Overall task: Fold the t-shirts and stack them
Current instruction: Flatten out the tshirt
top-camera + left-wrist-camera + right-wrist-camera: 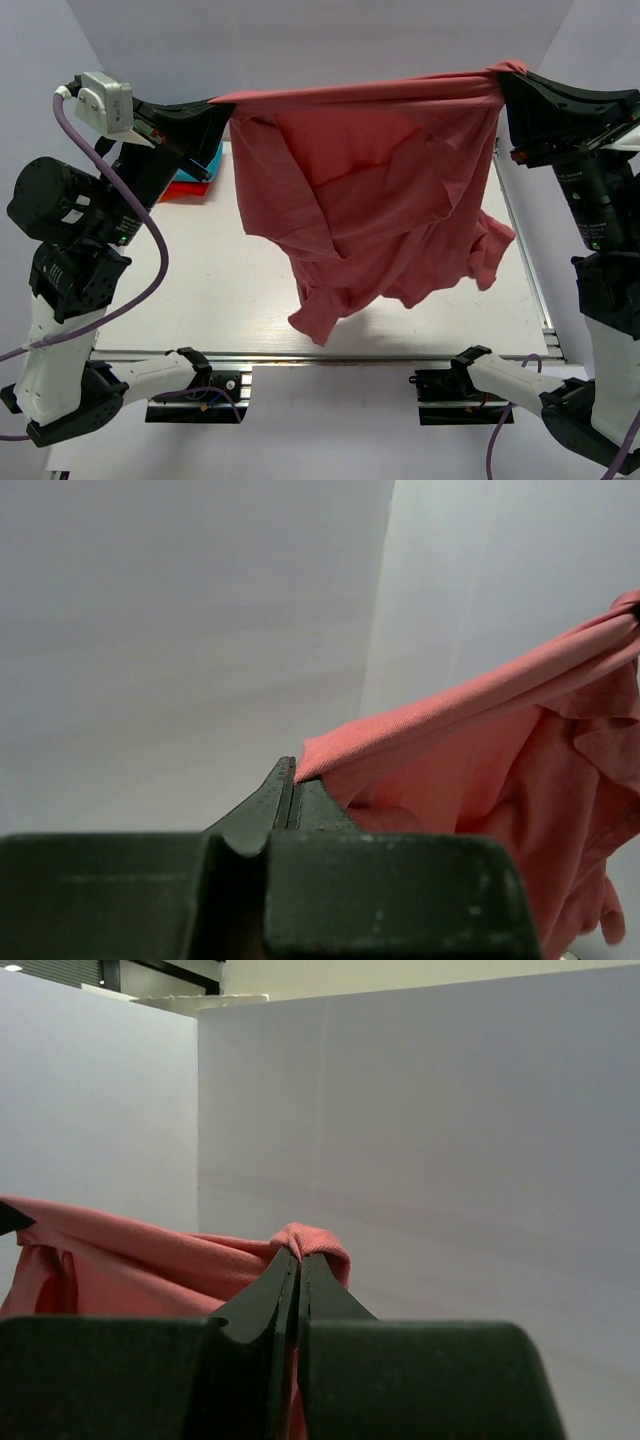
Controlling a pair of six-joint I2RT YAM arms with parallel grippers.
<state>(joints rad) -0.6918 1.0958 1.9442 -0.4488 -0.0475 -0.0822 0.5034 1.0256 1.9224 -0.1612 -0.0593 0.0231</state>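
High above the table (200,290), across the upper part of the top view, I hold the salmon-pink t-shirt (370,190) stretched between my two arms. My left end effector (222,101), at the upper left of that frame, is closed tight on one end of the shirt's top edge. In the left wrist view its two dark fingers meet with only a thin seam between them, and pink cloth comes out right at their tips. My right end effector (506,76), at the upper right, is clamped just as tight on the other end. The right wrist view shows a small bunch of pink fabric pinched at its fingertips.

Between the two grips the top edge runs as a taut, nearly straight band, a little higher on the right. Below it the rest of the shirt hangs loose and rumpled in the middle of the frame. A sleeve dangles at the lower right, and a pointed corner reaches lowest, left of centre. I cannot tell whether that corner touches the table.

At the left of the frame, partly hidden behind my left arm, a turquoise t-shirt (215,160) and an orange-red t-shirt (185,189) lie folded on the table, touching. I cannot tell whether one rests on the other.
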